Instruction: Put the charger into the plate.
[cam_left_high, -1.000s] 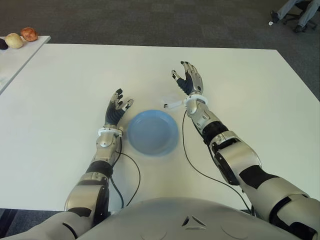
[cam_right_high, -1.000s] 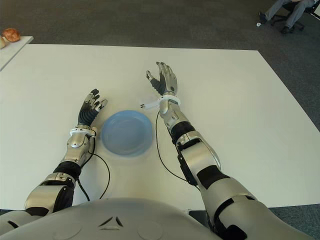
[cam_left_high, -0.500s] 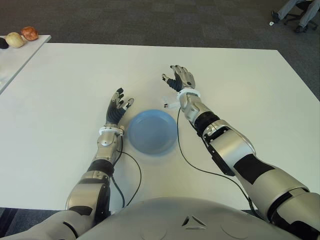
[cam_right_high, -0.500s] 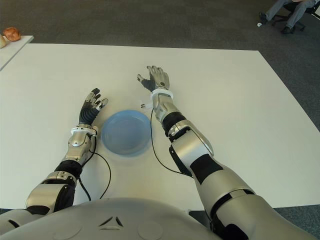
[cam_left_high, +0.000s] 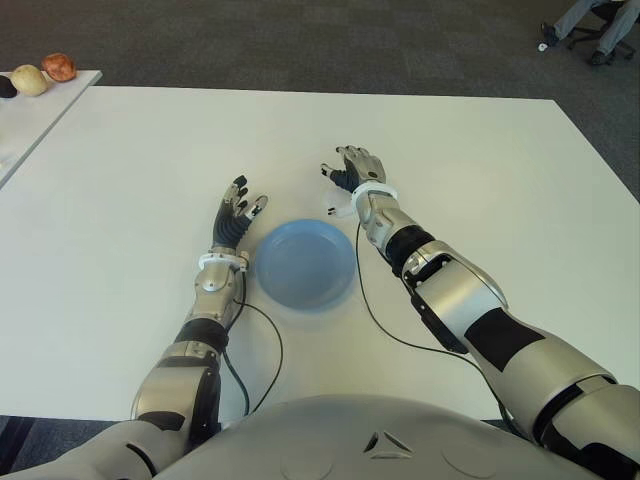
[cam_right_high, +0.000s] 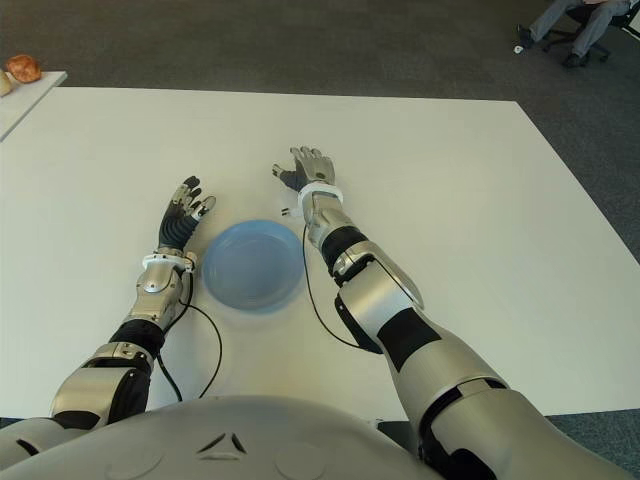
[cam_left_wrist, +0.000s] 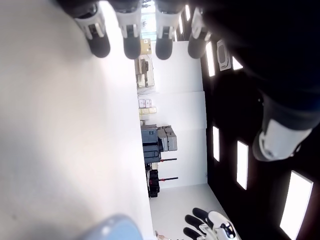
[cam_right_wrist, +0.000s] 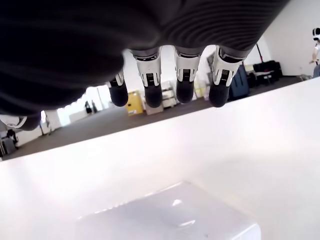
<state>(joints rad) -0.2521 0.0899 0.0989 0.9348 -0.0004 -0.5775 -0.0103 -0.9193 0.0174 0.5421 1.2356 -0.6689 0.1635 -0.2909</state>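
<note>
Right hand open above charger; orientation unclear.

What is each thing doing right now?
Charger: on the table, under the right hand, not grasped.
Plate: holds nothing, flat on the table.
Right hand: fingers open above the charger.
Left hand: open, left of the plate.

A round blue plate is set on the wide white table, near its front middle. The left hand is placed just left of the plate. The right hand is held behind the plate's right rim, above a small white block-shaped charger lying on the table between hand and plate.
</note>
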